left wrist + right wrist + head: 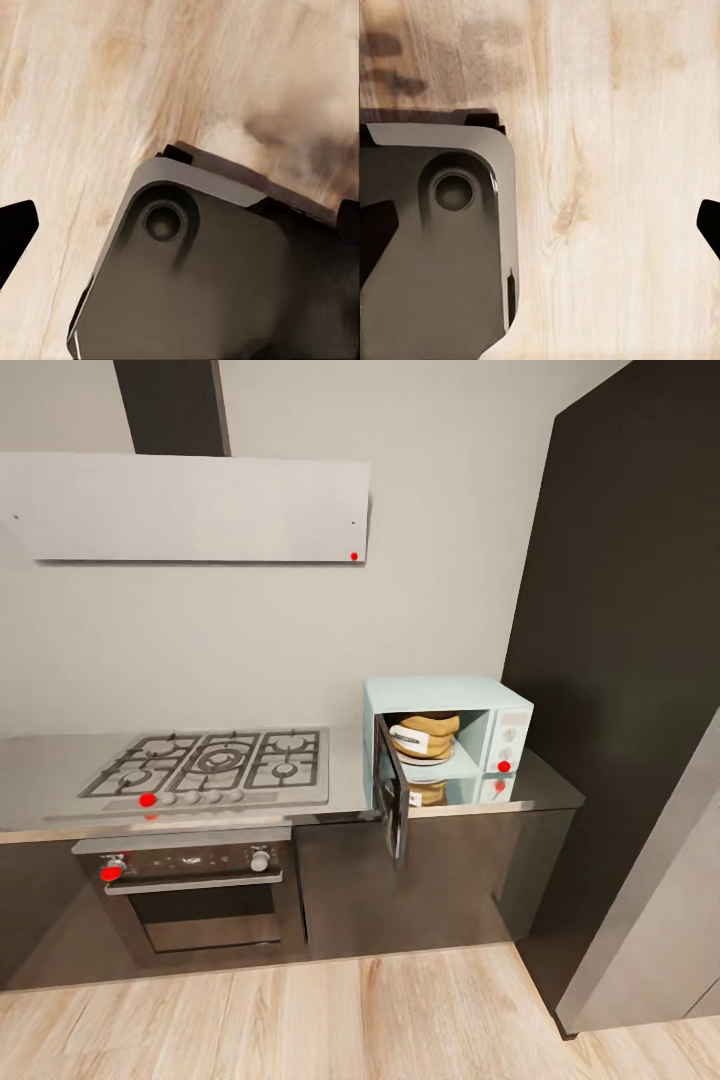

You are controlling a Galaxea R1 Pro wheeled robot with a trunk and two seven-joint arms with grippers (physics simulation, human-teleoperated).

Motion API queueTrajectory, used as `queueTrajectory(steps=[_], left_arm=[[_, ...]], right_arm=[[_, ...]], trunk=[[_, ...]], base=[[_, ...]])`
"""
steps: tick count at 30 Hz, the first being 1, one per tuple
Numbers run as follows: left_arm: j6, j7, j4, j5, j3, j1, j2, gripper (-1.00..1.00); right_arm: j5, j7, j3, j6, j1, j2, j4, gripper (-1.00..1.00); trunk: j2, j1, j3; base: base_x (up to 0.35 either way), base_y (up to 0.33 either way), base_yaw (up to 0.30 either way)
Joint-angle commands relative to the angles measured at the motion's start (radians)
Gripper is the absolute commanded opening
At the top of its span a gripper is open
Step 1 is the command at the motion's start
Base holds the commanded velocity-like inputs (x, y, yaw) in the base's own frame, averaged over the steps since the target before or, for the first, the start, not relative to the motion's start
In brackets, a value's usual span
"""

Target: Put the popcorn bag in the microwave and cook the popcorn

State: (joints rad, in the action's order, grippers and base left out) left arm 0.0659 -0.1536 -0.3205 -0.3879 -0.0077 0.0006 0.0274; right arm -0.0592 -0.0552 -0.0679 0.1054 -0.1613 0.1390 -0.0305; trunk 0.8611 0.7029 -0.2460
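Popcorn bag [424, 737] sits inside microwave [447, 738], door [392, 800] open. Next: shut door & start heat; both grippers are open

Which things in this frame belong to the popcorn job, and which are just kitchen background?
Job:
- popcorn bag, inside the microwave
- microwave, door open
- countertop

Background:
- hob
- oven
- range hood
- wood floor
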Motion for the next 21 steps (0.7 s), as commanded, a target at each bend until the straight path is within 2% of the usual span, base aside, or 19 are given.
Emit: queueTrajectory(steps=[1, 4, 6, 9, 11, 12, 14, 16, 17, 18, 20, 21], left_arm=[[-0.013, -0.005, -0.052, -0.006, -0.001, 0.001, 0.0, 1.0], [-0.168, -0.007, -0.252, -0.005, -0.005, 0.001, -0.002, 1.0], [-0.28, -0.006, -0.435, -0.006, -0.006, 0.001, -0.004, 1.0], [-0.465, 0.001, -0.804, -0.008, -0.006, -0.003, -0.002, 1.0], [-0.555, 0.006, -0.964, -0.01, -0.01, -0.014, 0.002, 1.0], [-0.575, 0.013, -1.007, -0.01, -0.015, -0.03, 0.01, 1.0], [-0.602, 0.047, -1.063, -0.01, -0.038, -0.1, 0.044, 1.0], [-0.614, 0.073, -1.084, -0.009, -0.06, -0.214, 0.077, 1.0], [-0.615, 0.076, -1.088, -0.009, -0.071, -0.248, 0.084, 1.0], [-0.614, 0.079, -1.091, -0.008, -0.102, -0.282, 0.091, 1.0], [-0.603, 0.075, -1.088, -0.006, -0.166, -0.303, 0.094, 1.0], [-0.589, 0.07, -1.087, -0.002, -0.214, -0.311, 0.095, 1.0]], right_arm=[[-0.003, -0.003, -0.007, 0.006, -0.001, 0.001, -0.003, 1.0], [0.002, -0.003, -0.007, 0.006, -0.001, 0.001, -0.003, 1.0], [0.002, -0.003, -0.007, 0.006, -0.001, 0.0, -0.003, 1.0], [0.002, -0.003, -0.007, 0.006, -0.001, 0.0, -0.003, 1.0], [0.002, -0.003, -0.007, 0.006, -0.001, 0.0, -0.003, 1.0], [0.002, -0.003, -0.007, 0.006, -0.001, 0.0, -0.003, 1.0], [0.002, -0.003, -0.008, 0.006, -0.001, 0.0, -0.003, 1.0], [0.002, -0.003, -0.009, 0.003, -0.001, -0.003, -0.003, 1.0], [0.002, -0.003, -0.009, 0.001, -0.001, -0.005, -0.003, 1.0], [0.002, -0.003, -0.009, -0.001, -0.001, -0.006, -0.003, 1.0], [0.002, -0.003, -0.009, -0.002, -0.001, -0.006, -0.003, 1.0], [0.002, -0.003, -0.009, 0.0, -0.001, -0.006, -0.003, 1.0]], trunk=[[0.001, 0.0, -0.001], [0.001, 0.0, -0.001], [0.001, 0.0, -0.001], [0.001, 0.0, -0.001], [0.001, 0.0, -0.001], [0.001, 0.0, -0.001], [0.001, 0.0, -0.001], [0.001, 0.0, -0.001], [0.001, 0.0, -0.001], [0.001, 0.0, -0.001], [0.001, 0.0, -0.001], [0.001, 0.0, -0.001]], base=[[0.0, 0.0, 0.0], [0.0, 0.0, 0.0], [0.0, 0.0, 0.0], [0.0, 0.0, 0.0], [0.0, 0.0, 0.0], [0.0, 0.0, 0.0], [0.0, 0.0, 0.0], [0.0, 0.0, 0.0], [0.0, 0.0, 0.0], [0.0, 0.0, 0.0], [0.0, 0.0, 0.0], [0.0, 0.0, 0.0]])
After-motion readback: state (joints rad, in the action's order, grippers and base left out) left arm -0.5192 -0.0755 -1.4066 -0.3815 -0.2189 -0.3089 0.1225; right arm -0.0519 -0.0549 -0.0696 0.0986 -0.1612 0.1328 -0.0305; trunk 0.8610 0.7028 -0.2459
